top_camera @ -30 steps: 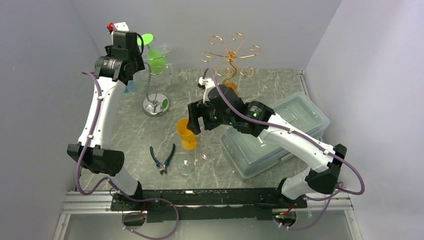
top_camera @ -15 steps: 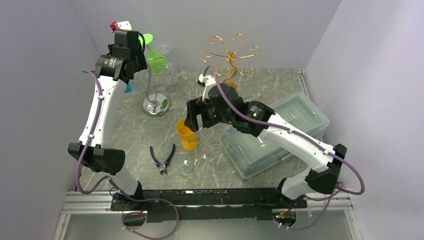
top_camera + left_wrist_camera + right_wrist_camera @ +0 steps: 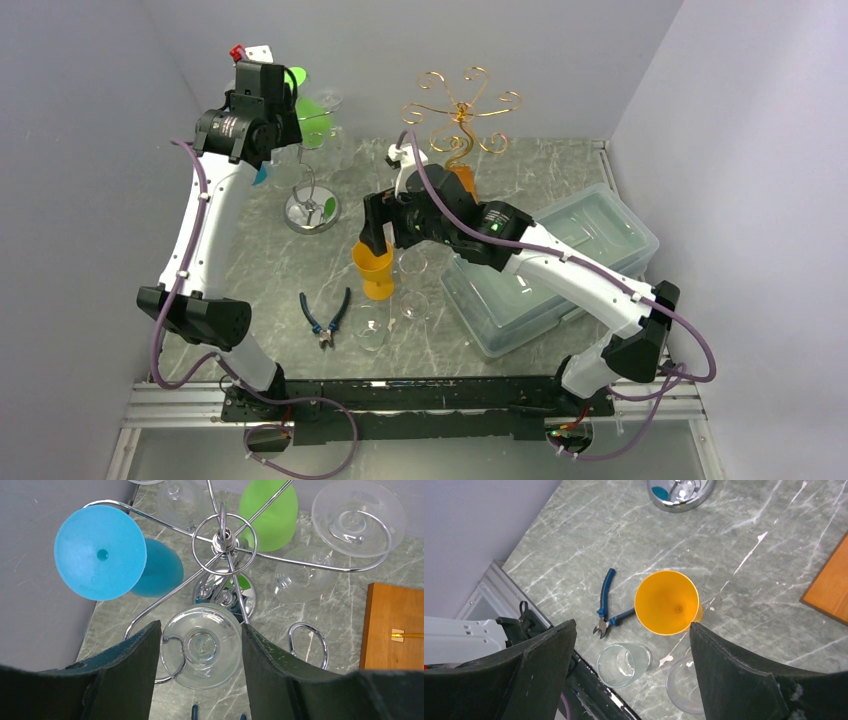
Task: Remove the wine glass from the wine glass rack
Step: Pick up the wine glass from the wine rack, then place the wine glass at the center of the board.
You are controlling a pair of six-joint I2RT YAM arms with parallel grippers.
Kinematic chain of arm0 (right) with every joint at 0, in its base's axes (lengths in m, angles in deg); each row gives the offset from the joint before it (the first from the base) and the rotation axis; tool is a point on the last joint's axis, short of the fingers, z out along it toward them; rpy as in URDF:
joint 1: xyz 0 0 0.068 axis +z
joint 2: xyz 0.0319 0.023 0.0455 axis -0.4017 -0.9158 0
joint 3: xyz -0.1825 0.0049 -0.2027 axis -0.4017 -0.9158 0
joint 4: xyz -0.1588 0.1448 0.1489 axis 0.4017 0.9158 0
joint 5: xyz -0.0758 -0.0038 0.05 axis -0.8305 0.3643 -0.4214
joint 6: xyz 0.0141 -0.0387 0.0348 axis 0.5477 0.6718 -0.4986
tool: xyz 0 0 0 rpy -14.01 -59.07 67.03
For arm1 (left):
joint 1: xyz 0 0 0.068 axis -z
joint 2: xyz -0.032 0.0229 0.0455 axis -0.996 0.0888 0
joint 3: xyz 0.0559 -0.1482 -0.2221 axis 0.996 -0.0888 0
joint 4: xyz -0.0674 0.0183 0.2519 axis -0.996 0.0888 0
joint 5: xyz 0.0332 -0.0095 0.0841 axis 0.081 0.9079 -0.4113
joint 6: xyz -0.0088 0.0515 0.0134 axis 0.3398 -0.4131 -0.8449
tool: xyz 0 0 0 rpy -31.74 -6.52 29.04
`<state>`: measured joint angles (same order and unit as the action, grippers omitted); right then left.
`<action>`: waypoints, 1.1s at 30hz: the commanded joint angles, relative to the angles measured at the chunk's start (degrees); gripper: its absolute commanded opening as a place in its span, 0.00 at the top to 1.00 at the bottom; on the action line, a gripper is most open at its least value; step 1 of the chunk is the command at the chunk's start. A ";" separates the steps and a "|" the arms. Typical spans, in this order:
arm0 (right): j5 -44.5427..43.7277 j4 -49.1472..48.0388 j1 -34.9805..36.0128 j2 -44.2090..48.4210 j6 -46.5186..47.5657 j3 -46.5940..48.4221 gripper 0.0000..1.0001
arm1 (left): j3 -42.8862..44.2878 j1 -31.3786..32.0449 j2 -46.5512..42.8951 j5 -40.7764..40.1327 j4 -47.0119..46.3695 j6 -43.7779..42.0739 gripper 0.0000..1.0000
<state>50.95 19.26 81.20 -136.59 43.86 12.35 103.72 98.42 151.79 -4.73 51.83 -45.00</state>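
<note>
**Eight glasses, two racks**

One silver rack (image 3: 312,212), one gold rack (image 3: 461,120). Hanging: three clear glasses (image 3: 202,645), one blue glass (image 3: 100,552), one green glass (image 3: 267,515). On the desk (image 3: 749,530): one orange glass (image 3: 667,602), two upright clear glasses (image 3: 624,664), one pair of pliers (image 3: 606,602), one plastic tub (image 3: 590,240).

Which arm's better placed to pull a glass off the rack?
Left. The left gripper brackets the foot of a clear wine glass hanging on the chrome rack. The right gripper is open above the orange glass on the table, away from that rack.

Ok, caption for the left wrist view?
Left gripper holds a clear wine glass hanging upside down on the chrome rack.
</note>
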 commanded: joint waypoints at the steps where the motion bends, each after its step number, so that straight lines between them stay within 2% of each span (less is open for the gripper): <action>1: -1.51 -6.80 -0.13 0.48 2.66 1.73 0.14 | 2.77 0.59 -1.13 -0.29 -1.58 0.69 0.80; 13: -4.10 -12.44 1.02 -2.00 7.98 2.55 0.10 | 1.88 0.98 -2.36 1.34 -0.16 1.68 0.81; 23: -5.95 -18.00 2.49 -3.17 13.52 2.80 0.04 | 2.17 1.55 -2.87 2.11 1.42 2.75 0.81; 33: -7.70 -20.71 3.62 -9.12 17.39 6.65 0.00 | 2.47 1.91 -3.85 3.26 3.10 3.65 0.82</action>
<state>45.05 2.37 84.46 -143.57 58.40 15.26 103.76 99.84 151.49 -2.09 55.63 -42.29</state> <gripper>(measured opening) 0.993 0.604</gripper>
